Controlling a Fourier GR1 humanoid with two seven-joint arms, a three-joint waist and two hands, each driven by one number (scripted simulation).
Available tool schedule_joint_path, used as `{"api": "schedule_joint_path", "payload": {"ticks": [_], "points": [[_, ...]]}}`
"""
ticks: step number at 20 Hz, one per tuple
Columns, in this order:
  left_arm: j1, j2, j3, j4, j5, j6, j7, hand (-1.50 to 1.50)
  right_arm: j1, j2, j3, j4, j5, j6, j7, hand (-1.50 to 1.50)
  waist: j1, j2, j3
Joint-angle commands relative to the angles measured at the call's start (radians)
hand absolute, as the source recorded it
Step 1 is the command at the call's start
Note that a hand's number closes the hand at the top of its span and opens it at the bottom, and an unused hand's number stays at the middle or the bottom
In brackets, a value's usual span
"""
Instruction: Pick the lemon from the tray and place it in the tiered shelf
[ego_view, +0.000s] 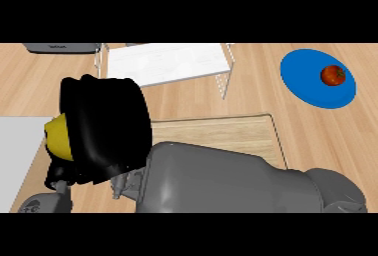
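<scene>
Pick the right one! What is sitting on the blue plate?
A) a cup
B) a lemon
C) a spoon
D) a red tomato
D: a small red tomato with a green top sits on the blue plate at the right, while the yellow lemon is over by the black hand.

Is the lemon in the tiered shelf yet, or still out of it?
Out. The lemon shows at the view's left, behind the curled black hand, well short of the white shelf farther back.
</scene>
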Motion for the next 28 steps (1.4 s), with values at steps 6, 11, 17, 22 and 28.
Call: {"api": "schedule_joint_path", "payload": {"ticks": [6,11,17,22,28], "points": [[0.007,-0.002,0.006,0.004,-0.014,0.0,-0.021,0.0,-0.194,0.0,-0.248,0.08,0.043,0.118,0.141,1.5,-0.009,0.005,0.0],[0.023,0.009,0.017,0.018,0.0,-0.031,-0.03,0.0,-0.285,-0.05,-0.395,0.199,0.018,0.161,0.045,1.5,-0.004,0.008,0.0],[0.007,-0.016,-0.001,-0.014,-0.021,0.002,0.005,0.0,-0.393,-0.05,-0.498,0.448,0.019,0.158,-0.089,1.5,0.009,0.013,-0.001],[0.033,-0.007,0.0,-0.052,-0.022,-0.008,0.021,0.0,-0.341,-0.104,-0.558,0.495,-0.017,0.218,-0.237,1.5,0.004,0.012,0.0],[0.042,-0.001,0.021,-0.033,-0.011,-0.028,-0.011,0.0,-0.356,-0.07,-0.555,0.66,0.014,0.246,-0.392,1.5,0.01,0.014,-0.001]]}}
